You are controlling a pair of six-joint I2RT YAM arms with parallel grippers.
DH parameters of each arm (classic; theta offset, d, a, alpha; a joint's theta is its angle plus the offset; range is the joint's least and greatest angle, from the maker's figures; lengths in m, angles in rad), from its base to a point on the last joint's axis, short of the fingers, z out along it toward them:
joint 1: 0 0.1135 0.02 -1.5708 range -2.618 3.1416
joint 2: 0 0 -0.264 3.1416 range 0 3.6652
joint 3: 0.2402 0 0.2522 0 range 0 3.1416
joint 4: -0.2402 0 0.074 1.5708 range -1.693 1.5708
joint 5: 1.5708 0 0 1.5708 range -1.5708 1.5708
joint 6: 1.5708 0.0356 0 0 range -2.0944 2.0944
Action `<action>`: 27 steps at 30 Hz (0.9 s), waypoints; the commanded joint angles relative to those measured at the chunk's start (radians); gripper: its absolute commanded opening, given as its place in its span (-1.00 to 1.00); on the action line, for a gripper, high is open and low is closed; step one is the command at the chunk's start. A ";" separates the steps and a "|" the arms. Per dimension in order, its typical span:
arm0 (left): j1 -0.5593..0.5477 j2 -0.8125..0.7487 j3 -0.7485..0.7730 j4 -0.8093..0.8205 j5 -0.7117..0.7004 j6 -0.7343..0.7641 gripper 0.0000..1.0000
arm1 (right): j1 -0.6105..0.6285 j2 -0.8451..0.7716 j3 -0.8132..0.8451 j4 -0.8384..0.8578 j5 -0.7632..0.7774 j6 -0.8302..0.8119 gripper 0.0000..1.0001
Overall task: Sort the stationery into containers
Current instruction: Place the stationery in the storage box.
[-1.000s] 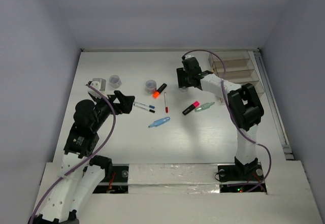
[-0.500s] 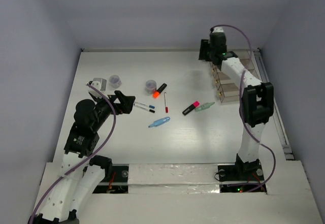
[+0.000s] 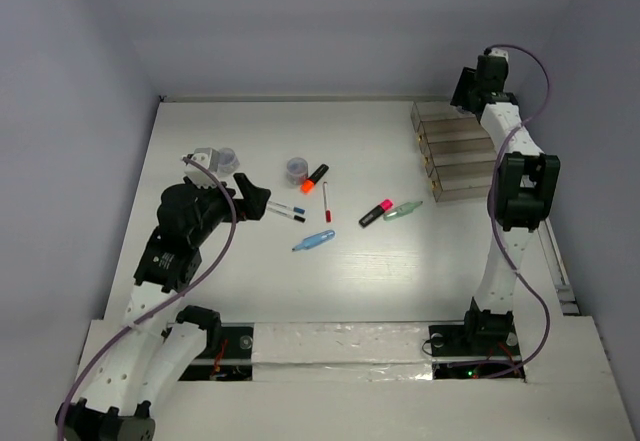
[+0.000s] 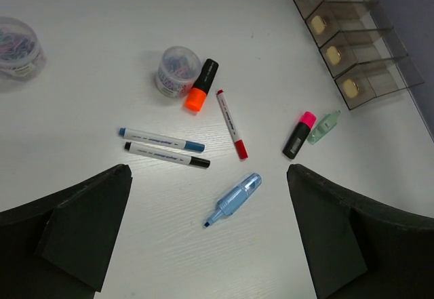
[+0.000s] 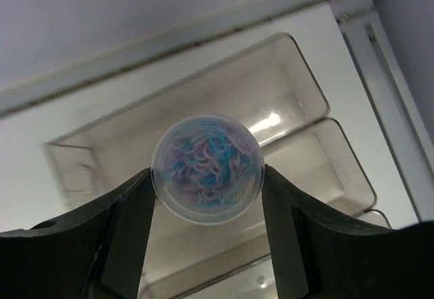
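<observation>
Right gripper (image 5: pixel 207 177): jaws clamped on a round pot (image 5: pixel 207 167), with the organiser (image 5: pixel 298 102) directly beneath. Left gripper (image 3: pixel 258 201): jaws apart, empty, above the bench (image 4: pixel 81 68). Just ahead of these jaws lies the light blue highlighter (image 4: pixel 234 199), then the black-capped pen (image 4: pixel 166 155) and the blue-capped pen (image 4: pixel 161 140). Further ahead, the orange highlighter (image 4: pixel 202 85) lies just beside a second pot (image 4: pixel 178 71).

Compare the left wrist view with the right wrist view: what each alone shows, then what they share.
Left wrist only: three pens, four highlighters, two pots on the table. Right wrist only: the right gripper clamping a third pot. Both: the organiser; that pot just peeks in at the left view's top edge.
</observation>
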 commanded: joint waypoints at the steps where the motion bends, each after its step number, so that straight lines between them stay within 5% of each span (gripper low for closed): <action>1: -0.002 0.006 0.007 0.044 0.017 0.014 0.98 | -0.024 -0.048 -0.054 0.035 -0.002 -0.025 -0.16; 9: -0.011 0.014 0.007 0.049 0.023 0.012 0.98 | -0.053 -0.149 -0.185 0.109 0.041 -0.013 -0.16; 27: -0.020 0.027 0.010 0.053 0.018 0.015 0.98 | -0.142 -0.010 -0.099 0.029 -0.012 0.021 -0.09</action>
